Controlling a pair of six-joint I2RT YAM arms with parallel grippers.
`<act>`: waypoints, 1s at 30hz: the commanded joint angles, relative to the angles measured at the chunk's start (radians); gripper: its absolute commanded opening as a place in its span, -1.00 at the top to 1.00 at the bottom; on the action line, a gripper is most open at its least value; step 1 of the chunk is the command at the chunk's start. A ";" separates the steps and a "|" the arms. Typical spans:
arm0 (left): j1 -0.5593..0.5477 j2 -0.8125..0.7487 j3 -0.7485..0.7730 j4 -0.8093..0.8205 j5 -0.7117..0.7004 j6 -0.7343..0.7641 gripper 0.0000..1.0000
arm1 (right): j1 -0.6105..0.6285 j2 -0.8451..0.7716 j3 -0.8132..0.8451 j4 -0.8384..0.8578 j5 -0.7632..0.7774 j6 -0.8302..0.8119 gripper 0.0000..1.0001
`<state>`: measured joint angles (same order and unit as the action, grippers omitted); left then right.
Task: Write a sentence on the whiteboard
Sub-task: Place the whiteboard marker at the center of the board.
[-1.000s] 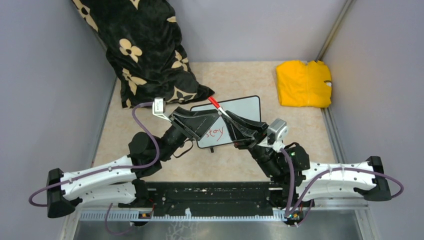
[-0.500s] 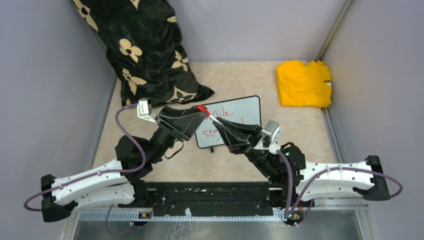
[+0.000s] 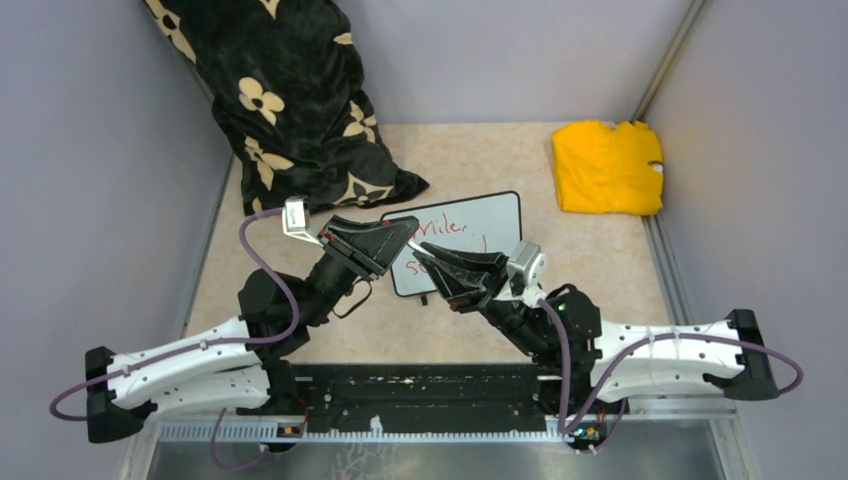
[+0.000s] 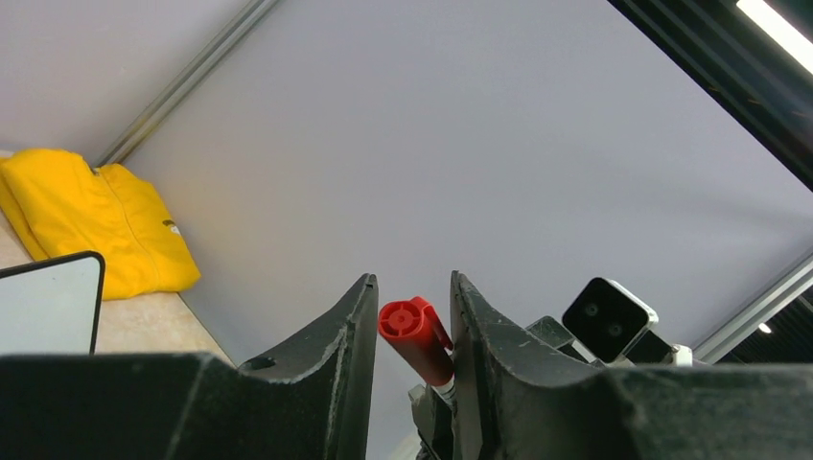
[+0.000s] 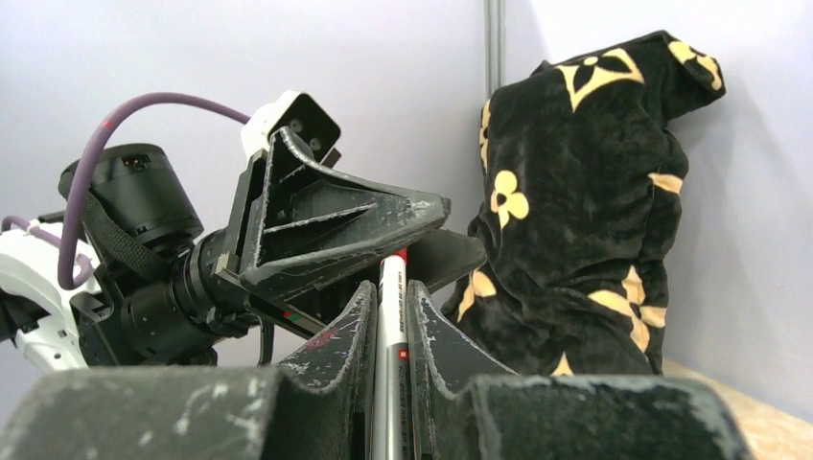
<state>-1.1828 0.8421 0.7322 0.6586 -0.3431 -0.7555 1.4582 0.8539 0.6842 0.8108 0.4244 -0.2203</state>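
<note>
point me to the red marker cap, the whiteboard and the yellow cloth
red marker cap [image 4: 403,319]: left wrist view, on its round end face.
whiteboard [image 3: 494,214]: top external view, on the bare white upper right part.
yellow cloth [image 3: 606,167]: top external view, on the middle of the fold.

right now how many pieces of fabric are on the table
2: a black flower-print cloth heaped in the far left corner, and a yellow folded cloth at the far right. Some of the table is hidden from view.

Glossy whiteboard [image 3: 495,212], plush black cushion [image 3: 290,100]
</note>
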 commanded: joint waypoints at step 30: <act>-0.003 0.019 0.000 0.021 0.008 -0.003 -0.32 | -0.005 -0.003 0.156 -0.176 0.009 -0.024 1.00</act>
<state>-1.1767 0.8696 0.7238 0.7319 -0.3431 -0.8158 1.4563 0.9024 0.8474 0.6174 0.4179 -0.2600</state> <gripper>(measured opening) 0.625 0.120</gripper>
